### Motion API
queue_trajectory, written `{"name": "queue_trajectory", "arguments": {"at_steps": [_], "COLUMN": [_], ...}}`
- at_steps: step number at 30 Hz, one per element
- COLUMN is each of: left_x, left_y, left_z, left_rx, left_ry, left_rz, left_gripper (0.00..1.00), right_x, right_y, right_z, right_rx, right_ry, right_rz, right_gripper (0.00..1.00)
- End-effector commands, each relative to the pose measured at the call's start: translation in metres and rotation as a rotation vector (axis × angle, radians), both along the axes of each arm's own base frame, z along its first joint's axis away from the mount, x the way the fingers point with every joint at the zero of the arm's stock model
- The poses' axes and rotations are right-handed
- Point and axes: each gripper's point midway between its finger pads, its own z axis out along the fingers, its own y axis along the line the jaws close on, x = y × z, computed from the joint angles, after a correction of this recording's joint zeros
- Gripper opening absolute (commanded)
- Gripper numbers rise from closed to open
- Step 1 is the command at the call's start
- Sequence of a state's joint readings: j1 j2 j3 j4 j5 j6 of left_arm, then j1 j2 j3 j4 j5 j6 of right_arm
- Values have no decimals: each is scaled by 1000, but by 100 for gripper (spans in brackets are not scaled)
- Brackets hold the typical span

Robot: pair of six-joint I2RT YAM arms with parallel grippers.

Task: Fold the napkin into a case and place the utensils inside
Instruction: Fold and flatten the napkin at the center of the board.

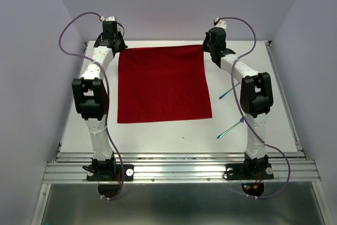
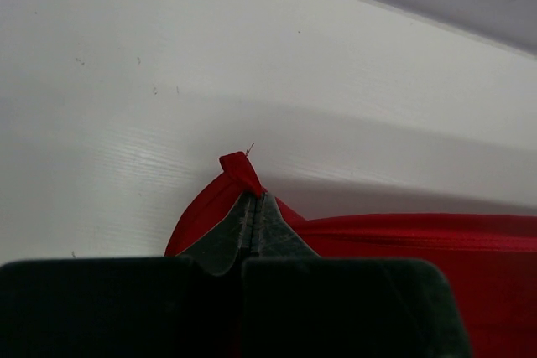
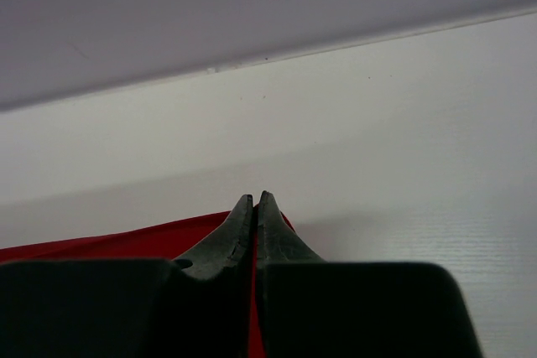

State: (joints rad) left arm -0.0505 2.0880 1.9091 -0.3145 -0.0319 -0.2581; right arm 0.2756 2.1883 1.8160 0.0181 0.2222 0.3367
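The left fingers (image 2: 243,225) are pressed together on the napkin (image 1: 163,85) at its far-left corner, and a small red tuft pokes out past their tips. The right fingers (image 3: 242,225) are closed too, pinching the far-right corner; red cloth shows in the slit between them and off to their left.

From those two corners the one napkin slopes down toward the white desk (image 1: 158,135) as an open, nearly square sheet, unfolded, between the two arms.

Two utensils lie on the desk to the right of the napkin, apart from it: one (image 1: 225,95) farther back, the other (image 1: 229,129) nearer the arm bases. Each shows only as a thin teal sliver whose right end is hidden behind the right arm (image 1: 256,96), so fork and spoon cannot be told apart. Each wrist view shows only the part of the cloth around its own corner.
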Motion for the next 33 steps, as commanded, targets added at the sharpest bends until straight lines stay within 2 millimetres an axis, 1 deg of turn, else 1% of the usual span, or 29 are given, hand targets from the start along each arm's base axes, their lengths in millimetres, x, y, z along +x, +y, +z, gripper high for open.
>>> {"name": "queue_trajectory", "arguments": {"at_steps": [1,2,3,4,5,6,8,9,10,11,12,13,14,15,16,17,18,19,20,21,23,24,25,26,28,31,32,33], "left_x": [-1,-5,-8,-12,-21,-26,-36,-48,-54,-61,-73,-81,-87,-99,-105,-111,-123,-130,-141,-148,-159,-169,-174,-178,-190,-205,-205,-210], "left_y": [6,4,3,2,-3,-6,-5,-5,-5,-4,-4,-2,-3,-3,-4,-4,-4,-4,-3,-2,1,4,8,9,9,5,4,4], "left_z": [30,31,32,33,32,32,33,32,31,30,28,24,22,18,15,12,7,3,-11,-9,-18,-27,-32,-36,-47,-57,-57,-60], "left_rx": [12,3,-5,-10,-27,-38,-40,-40,-40,-40,-42,-40,-44,-48,-57,-59,-61,-67,-66,-65,-60,-54,-38,-39,-50,-89,-91,-98], "left_ry": [-52,-54,-54,-52,-46,-42,-44,-36,-30,-24,-13,-1,7,20,28,36,50,59,94,88,108,130,141,153,175,183,183,186], "left_rz": [-10,-13,-18,-15,-38,-49,-50,-50,-47,-47,-44,-37,-36,-36,-31,-31,-30,-23,-20,-15,3,17,41,48,62,64,61,70], "left_gripper": [0,0,0,0,0,0,0,0,0,0,0,0,0,0,0,0,0,0,0,0,0,0,0,0,0,0,0,0], "right_x": [7,2,-4,-8,-13,-25,-38,-44,-58,-66,-73,-89,-97,-105,-113,-124,-138,-147,-157,-174,-192,-201,-217,-225,-248,-265,-268,-271], "right_y": [-14,-15,-15,-14,-14,-16,-16,-16,-15,-16,-17,-19,-18,-18,-17,-15,-15,-13,-13,-7,-2,3,9,13,16,16,13,12], "right_z": [48,57,49,48,50,48,47,48,46,45,43,40,37,35,32,38,18,14,18,0,-11,-15,-22,-24,-39,-51,-54,-56], "right_rx": [30,34,32,36,40,47,58,65,81,85,92,109,118,126,142,159,165,187,199,210,237,244,249,246,227,245,245,239], "right_ry": [-113,-123,-104,-95,-94,-82,-69,-64,-49,-41,-31,-11,2,13,28,30,78,96,97,149,194,210,230,235,284,314,319,321], "right_rz": [-14,-10,-6,3,11,12,25,29,43,45,47,47,57,65,71,92,97,106,114,143,158,172,187,194,186,178,166,151], "right_gripper": [1,1,1,1,1,1,1,1,1,1,1,1,1,1,1,1,1,1,1,1,1,1,1,1,1,1,1,1]}}
